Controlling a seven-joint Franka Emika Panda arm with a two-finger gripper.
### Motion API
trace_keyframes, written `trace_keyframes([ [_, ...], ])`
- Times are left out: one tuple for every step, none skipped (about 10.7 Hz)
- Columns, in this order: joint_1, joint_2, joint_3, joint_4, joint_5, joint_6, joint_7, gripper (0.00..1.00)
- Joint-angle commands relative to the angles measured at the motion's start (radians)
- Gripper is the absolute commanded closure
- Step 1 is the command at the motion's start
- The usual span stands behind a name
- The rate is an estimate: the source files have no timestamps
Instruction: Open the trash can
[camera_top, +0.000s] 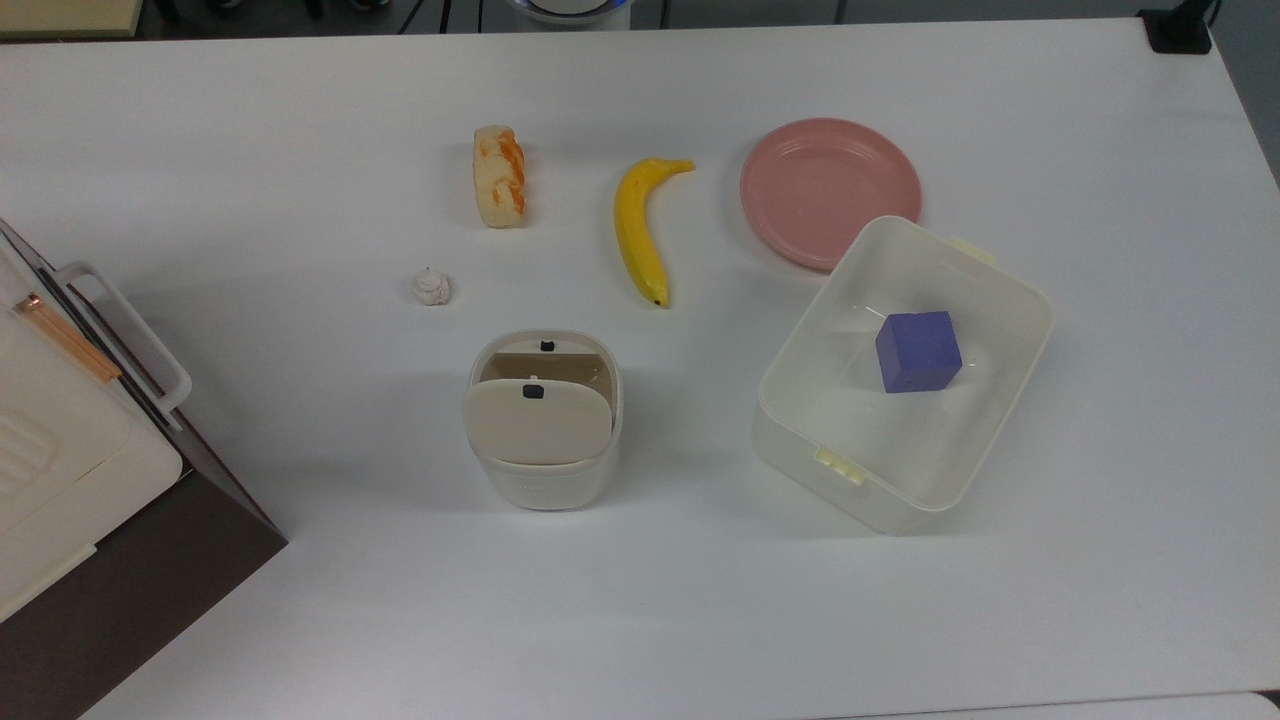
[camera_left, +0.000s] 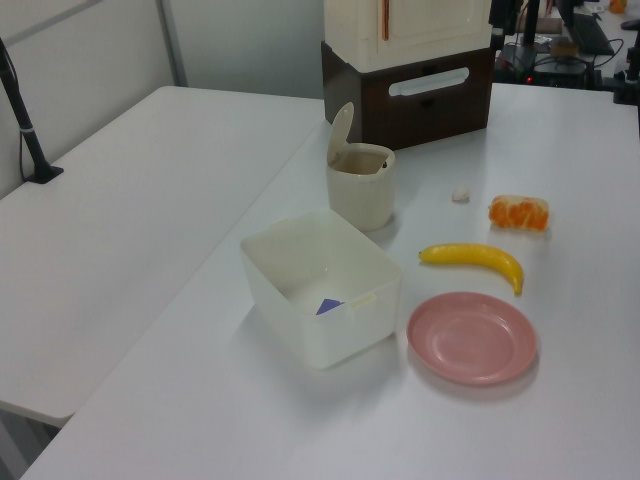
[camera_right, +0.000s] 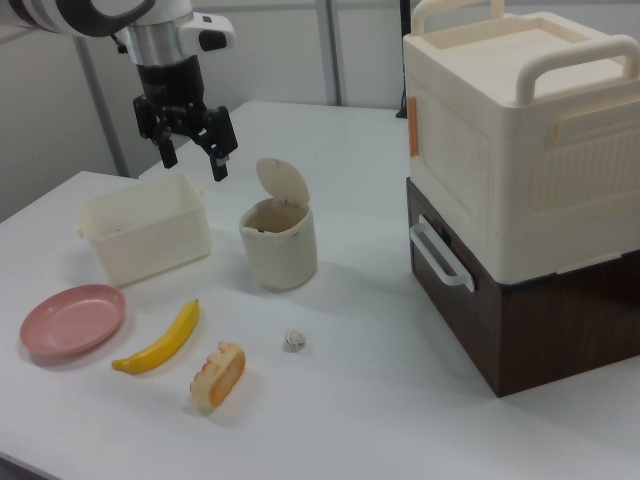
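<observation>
The trash can (camera_top: 545, 487) is a small cream-white bin near the table's middle. Its beige lid (camera_top: 537, 425) stands tipped up on its hinge, so the brown inside shows, with a small dark button on the lid's edge. In the left view the trash can (camera_left: 362, 200) stands in front of the big appliance with its lid (camera_left: 341, 125) raised. In the right view my gripper (camera_right: 193, 160) hangs open in the air with nothing between its fingers, above and to the right view's left of the trash can (camera_right: 280, 255).
A translucent white tub (camera_top: 1010, 290) holding a purple cube (camera_top: 917, 350) sits on the top view's right of the can. A pink plate (camera_top: 830, 190), a banana (camera_top: 636, 230), an orange-streaked bread piece (camera_top: 498, 175) and a small white lump (camera_top: 432, 287) lie beyond. A white-and-brown appliance (camera_top: 70, 470) stands at the top view's left.
</observation>
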Motion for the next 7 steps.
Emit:
trace_keyframes([
  [0.020,-0.016,-0.016,-0.016,0.018,0.007,0.007,0.00],
  [0.020,-0.016,-0.016,-0.015,0.018,0.002,0.007,0.00],
  [0.020,-0.018,-0.016,-0.015,0.017,-0.004,0.009,0.00],
  [0.020,-0.018,-0.016,-0.015,0.016,-0.004,0.020,0.00],
  [0.020,-0.016,-0.016,-0.015,0.016,-0.001,0.035,0.00],
  [0.021,-0.016,-0.016,-0.015,0.015,-0.002,0.040,0.00],
  [0.021,-0.016,-0.016,-0.013,0.016,-0.001,0.041,0.00],
])
